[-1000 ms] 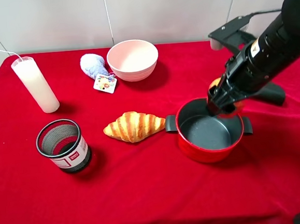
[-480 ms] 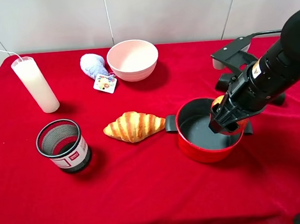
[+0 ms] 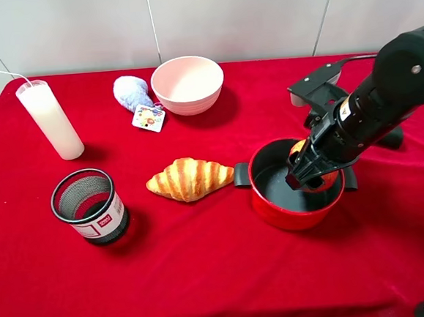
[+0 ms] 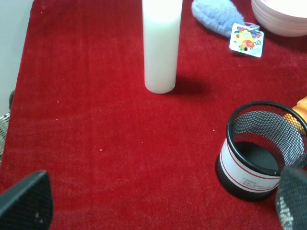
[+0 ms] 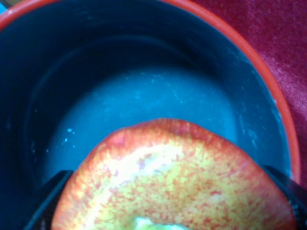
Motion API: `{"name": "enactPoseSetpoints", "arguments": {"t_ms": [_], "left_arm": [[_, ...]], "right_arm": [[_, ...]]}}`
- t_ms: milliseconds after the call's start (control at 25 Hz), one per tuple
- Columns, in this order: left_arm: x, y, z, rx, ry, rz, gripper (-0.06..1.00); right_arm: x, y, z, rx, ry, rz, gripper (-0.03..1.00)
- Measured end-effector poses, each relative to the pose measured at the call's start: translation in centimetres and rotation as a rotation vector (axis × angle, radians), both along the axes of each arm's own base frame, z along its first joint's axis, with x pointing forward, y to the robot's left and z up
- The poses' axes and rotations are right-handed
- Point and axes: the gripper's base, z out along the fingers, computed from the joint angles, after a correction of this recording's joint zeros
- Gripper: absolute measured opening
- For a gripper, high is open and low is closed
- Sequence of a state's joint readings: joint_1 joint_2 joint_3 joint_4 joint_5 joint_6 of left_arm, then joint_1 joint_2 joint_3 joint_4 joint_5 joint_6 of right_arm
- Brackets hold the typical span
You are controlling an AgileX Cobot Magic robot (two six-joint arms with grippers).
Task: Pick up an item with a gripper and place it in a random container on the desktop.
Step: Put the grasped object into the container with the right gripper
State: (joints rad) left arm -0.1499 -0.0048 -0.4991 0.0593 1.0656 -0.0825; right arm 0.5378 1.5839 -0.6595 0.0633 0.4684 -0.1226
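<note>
My right gripper (image 3: pixel 310 174) is shut on the red and yellow apple (image 3: pixel 299 149) and holds it inside the red pot (image 3: pixel 275 211), near its right wall. In the right wrist view the apple (image 5: pixel 172 177) fills the lower half, with the pot's dark grey bottom (image 5: pixel 139 105) close behind it and the black fingertips (image 5: pixel 48 196) at each side. I cannot tell whether the apple touches the bottom. My left gripper (image 4: pixel 158 203) is open and empty above the red cloth (image 4: pixel 96 143) at the left, near the black mesh cup (image 4: pixel 261 148).
A croissant (image 3: pixel 190 178) lies just left of the pot. A pale pink bowl (image 3: pixel 187 84), a blue plush toy (image 3: pixel 131 92) with a tag and a tall white cylinder (image 3: pixel 50 118) stand at the back. The mesh cup (image 3: pixel 89 207) stands front left.
My right gripper has come down and forward with the apple, from above the pot's far rim to inside the pot. The left arm has not moved.
</note>
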Motion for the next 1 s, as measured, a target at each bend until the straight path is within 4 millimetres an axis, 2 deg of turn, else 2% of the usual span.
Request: {"name": "enactPoseSetpoints", "arguments": {"t_ms": [240,1000], "left_arm": [[0.0,0.0,0.0,0.0,0.0,0.0,0.9],[0.0,0.0,0.0,0.0,0.0,0.0,0.9]], "right_arm": [[0.34,0.21,-0.99,0.0,0.007,-0.008,0.56],[0.38,0.36,-1.04,0.02,0.009,-0.031,0.56]]}}
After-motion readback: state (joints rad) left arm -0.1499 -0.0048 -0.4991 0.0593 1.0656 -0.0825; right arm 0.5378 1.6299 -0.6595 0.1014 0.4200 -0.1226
